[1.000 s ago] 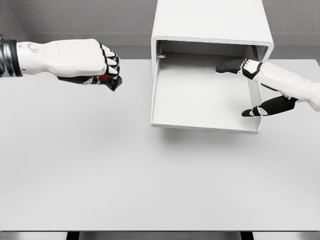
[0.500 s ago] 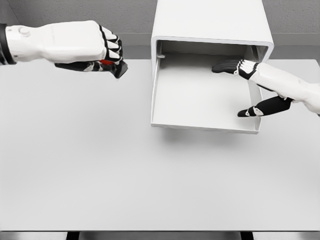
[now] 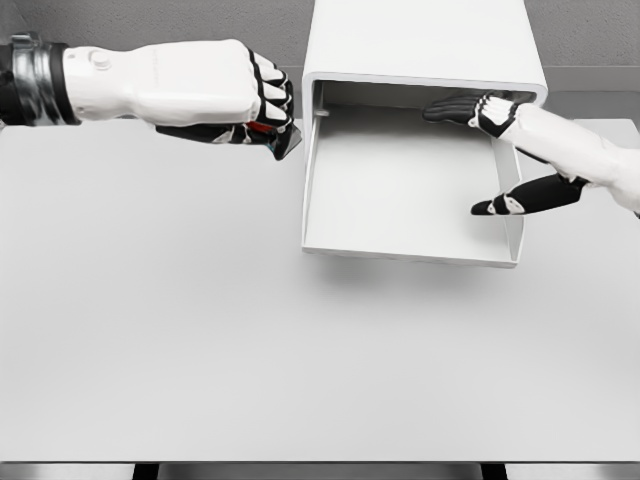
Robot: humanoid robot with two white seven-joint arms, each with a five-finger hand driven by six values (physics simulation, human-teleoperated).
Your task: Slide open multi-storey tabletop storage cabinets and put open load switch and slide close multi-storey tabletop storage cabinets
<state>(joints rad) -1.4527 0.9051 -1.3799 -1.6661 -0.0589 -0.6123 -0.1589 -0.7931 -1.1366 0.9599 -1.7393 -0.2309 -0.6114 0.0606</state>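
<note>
One view is all there is, the head view, and it is showing both arms at work over the table. The left robot hand is curling tightly into a fist around a small dark item with a flash of red, by my judgement the load switch; it is hanging just beside the cabinet's left wall, above the table and outside the drawer. The drawer is standing pulled out and, as far as can be seen, holding nothing. The right robot hand is spreading wide and gripping nothing, its fingers reaching toward the cabinet mouth while the thumb is hanging over the drawer's right side.

The main risk, as I am judging it, is the fist or the switch clipping the drawer's left wall on the way across, which could knock the switch loose or shove the cabinet. Most of the switch is hiding inside the fist, so its seating is unclear; a release from too high could be sending it bouncing out. The right robot hand is also crowding the space where the switch needs to land.
</note>
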